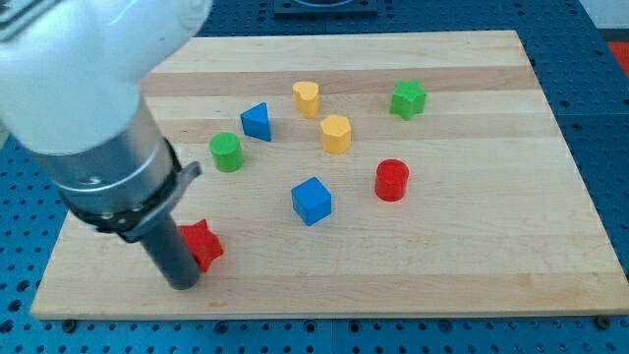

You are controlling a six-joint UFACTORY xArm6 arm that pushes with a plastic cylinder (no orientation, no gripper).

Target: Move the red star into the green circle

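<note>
Although much of the board's left side is hidden behind the large pale arm, the key relation can be read: the red star [203,243] lies near the bottom-left corner of the wooden board [491,256], and my tip [184,283] is planted just beside it, on its lower-left side as the view shows it. No gripper is carried, so nothing is grasped or clenched; the rod simply stands against or very near the star, and whether contact is actually made cannot be told, since the dark rod covers the star's left edge. The green circle [226,151] is found toward the view's top and slightly to the right of the star, well apart from it, closer to the board's left edge than to its right. The line from the tip through the star therefore points up and to the right, somewhat more rightward than the line to the green circle, so a push from more directly below the star is judged to be needed. The blue triangle [257,121] sits just beyond the green circle, and the blue cube [312,200] lies to the right of the intended path; neither appears to block it.
</note>
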